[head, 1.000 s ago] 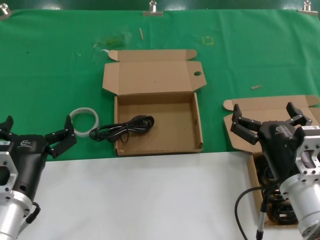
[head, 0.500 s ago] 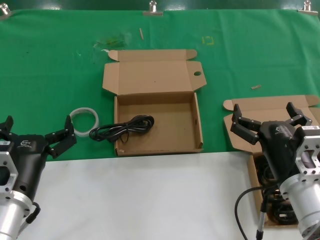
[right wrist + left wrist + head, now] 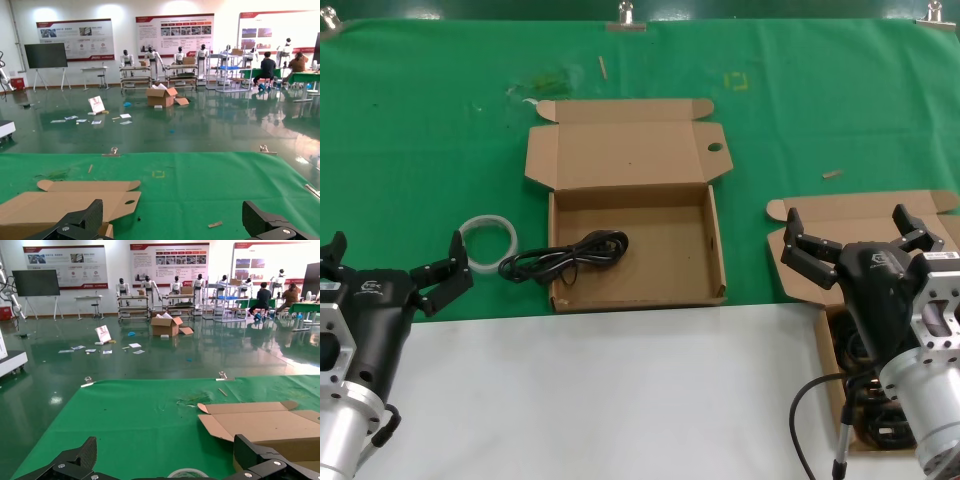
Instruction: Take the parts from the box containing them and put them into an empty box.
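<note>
The box with the holed lid tab [image 3: 665,250] stands open at the centre. One black power cord [image 3: 565,257] lies across its left wall, plug end inside, the rest out on the green cloth. The other cardboard box [image 3: 855,208] is at the right, mostly hidden behind my right arm, with black cords [image 3: 876,428] showing in it. My right gripper [image 3: 855,238] is open and empty above that box. My left gripper [image 3: 390,262] is open and empty at the near left, beside the white ring [image 3: 488,240]. The holed lid also shows in the right wrist view [image 3: 65,202].
The green cloth [image 3: 440,140] covers the far table and a white surface [image 3: 620,390] the near part. Small scraps [image 3: 831,173] lie on the cloth. The left wrist view shows the white ring [image 3: 187,473] and the centre box's lid [image 3: 260,422].
</note>
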Controlling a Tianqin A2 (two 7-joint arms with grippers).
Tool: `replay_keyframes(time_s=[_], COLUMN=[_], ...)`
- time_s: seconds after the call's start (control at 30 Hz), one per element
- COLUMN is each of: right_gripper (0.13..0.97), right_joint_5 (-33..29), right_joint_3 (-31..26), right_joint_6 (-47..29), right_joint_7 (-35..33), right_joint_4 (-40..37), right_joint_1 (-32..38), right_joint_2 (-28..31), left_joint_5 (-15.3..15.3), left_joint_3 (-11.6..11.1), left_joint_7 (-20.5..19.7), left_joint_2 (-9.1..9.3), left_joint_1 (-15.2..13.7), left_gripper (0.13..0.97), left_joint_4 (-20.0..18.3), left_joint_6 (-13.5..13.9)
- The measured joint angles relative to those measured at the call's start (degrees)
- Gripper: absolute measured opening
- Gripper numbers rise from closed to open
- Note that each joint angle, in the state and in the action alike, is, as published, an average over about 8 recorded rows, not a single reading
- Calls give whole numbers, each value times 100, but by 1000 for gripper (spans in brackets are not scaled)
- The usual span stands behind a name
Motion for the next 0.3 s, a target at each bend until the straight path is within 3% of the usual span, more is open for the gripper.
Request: replay_keyframes(time_s=[0.3], right_gripper=[966], right_joint_5=[0], right_joint_3=[0], right_joint_6=[0], right_joint_7=[0], right_joint_4=[0], right_joint_1=[0], right_joint_2=[0], left_joint_5=[0], left_joint_3=[0], left_joint_7=[0], left_joint_2=[0], left_joint_1=[0], left_gripper=[965], left_joint_4=[0], left_joint_6=[0])
